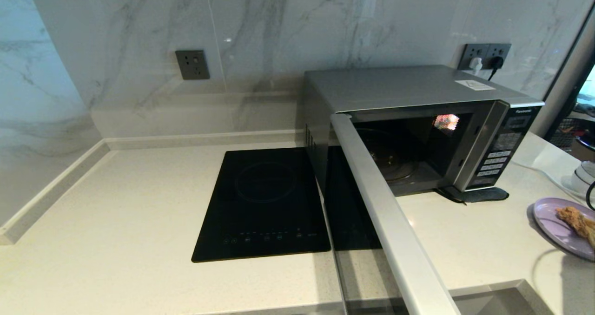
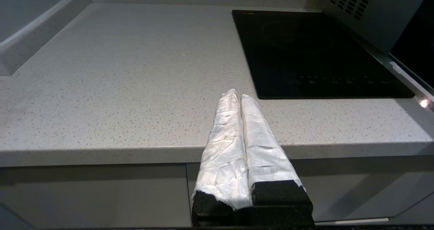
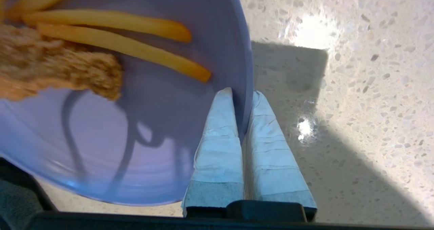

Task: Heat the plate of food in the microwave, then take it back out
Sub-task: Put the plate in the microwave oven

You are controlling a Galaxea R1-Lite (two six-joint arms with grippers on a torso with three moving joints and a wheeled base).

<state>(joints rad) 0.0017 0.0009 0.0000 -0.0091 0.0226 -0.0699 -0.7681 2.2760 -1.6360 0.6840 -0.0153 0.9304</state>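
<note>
Two taped fingers [image 3: 222,128] of your right gripper [image 3: 244,99] were pinched on the rim of the plate of food [image 3: 142,121], one inside and one outside it, with the fries and fried piece lying ahead of and beside the fingertips. That thin edge hold looked risky: a tilt could have slid the food off, or let the plate twist loose. The microwave [image 1: 418,87] stood open and well apart from the plate, its door [image 1: 390,213] jutting over the table [image 1: 116,213] edge; the way in from the plate's side was clear of the door. Your left gripper [image 2: 240,95] hung idle off the table's front edge, fingers pressed together, empty.
</note>
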